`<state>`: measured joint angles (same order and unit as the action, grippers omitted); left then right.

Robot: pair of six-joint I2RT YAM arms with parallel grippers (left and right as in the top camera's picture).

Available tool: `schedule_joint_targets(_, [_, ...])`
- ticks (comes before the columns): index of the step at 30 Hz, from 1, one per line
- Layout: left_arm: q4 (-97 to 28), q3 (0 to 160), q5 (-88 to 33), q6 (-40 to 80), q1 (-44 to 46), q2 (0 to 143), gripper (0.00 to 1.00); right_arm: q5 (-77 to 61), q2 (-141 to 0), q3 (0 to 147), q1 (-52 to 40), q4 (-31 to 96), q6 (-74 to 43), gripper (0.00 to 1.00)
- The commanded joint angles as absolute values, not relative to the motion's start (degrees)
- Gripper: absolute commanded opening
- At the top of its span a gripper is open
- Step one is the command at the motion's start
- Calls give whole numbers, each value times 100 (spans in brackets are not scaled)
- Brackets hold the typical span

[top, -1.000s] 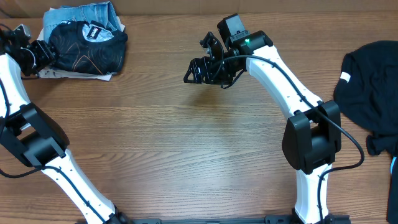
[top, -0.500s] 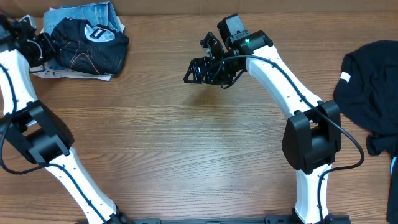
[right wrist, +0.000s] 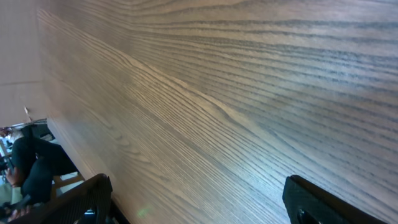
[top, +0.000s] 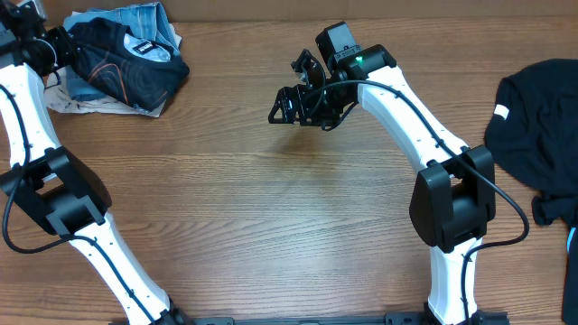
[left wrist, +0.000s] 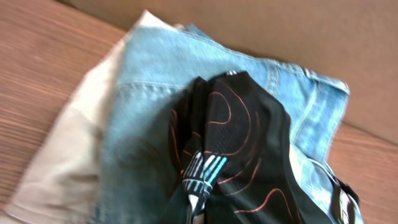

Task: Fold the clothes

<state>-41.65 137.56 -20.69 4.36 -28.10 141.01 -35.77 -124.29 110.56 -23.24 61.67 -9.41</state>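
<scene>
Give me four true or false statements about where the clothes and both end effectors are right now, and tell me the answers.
1. The black jersey lies on top of blue denim. True.
2. The right end effector grips the jersey. False: it is open over the bare table, holding nothing.
3. A dark garment lies at the table's right edge. True.
4. The left end effector is wide open. False: it is shut on the jersey's edge.

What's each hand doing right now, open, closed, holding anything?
Left hand: closed, pinching the black jersey.
Right hand: open, holding nothing.
</scene>
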Motion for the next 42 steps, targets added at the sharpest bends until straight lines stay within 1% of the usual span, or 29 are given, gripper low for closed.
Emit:
schedule_joint_targets(1, [-3948,13887,-1592,495,-2810,14011,4,-3610,-12335,11150,-2307,6200,-961,92])
schedule_joint_targets(9, [-3649,13887,-1127,604,-2858,14352,4,-3610,-12335,11148,-2307,6296,-961,91])
schedule_joint_targets(12, [-3553,13887,-558,611,-2858,14514,4,-3610,-12335,11150,-2307,6322,-961,91])
schedule_joint_targets(19, [-3564,13887,-86,631,-2858,14870,4,-3610,-12335,11150,-2307,6361,-963,91])
schedule_joint_targets(20, [-3597,13887,-84,631,-2858,14899,16,-3610,-12335,11148,-2307,6366,-963,91])
schedule_joint_targets(21, [-3627,13887,-84,631,-2858,14925,44,-3610,-12335,11150,-2307,6379,-963,91])
schedule_joint_targets(22, [-3677,13887,-82,631,-2858,14925,60,-3610,-12335,11148,-2307,6388,-961,91])
schedule_joint_targets(23, [-3704,13887,-84,631,-2858,14925,70,-3610,-12335,11148,-2307,6401,-961,91])
schedule_joint_targets(25, [-3758,13915,-91,694,-2858,14866,100,-3607,-12335,11148,-2307,6425,-961,91])
schedule_joint_targets(30, [-4036,14171,-89,696,-2845,14569,100,-3605,-12335,11150,-2305,6438,-958,91])
schedule_joint_targets(33, [-4368,14475,-102,930,-2845,14322,100,-3601,-12335,11150,-2305,6420,-961,91])
schedule_joint_targets(35, [-4657,14700,-165,1090,-2842,14127,100,-3452,-12331,11153,-2294,6372,-1037,87])
schedule_joint_targets(37, [-4875,14846,-314,1168,-2834,13898,100,-3201,-12309,11194,-2261,6377,-1223,84])
schedule_joint_targets(38, [-5006,14908,-502,1181,-2818,13635,100,-2976,-12265,11351,-2202,6466,-1278,86])
schedule_joint_targets(40, [-5100,14910,-591,1184,-2805,13321,100,-2797,-12202,11605,-2126,6635,-1356,95])
schedule_joint_targets(42, [-5236,14910,-602,1188,-2792,12975,100,-2679,-12136,11987,-2023,6921,-1354,100])
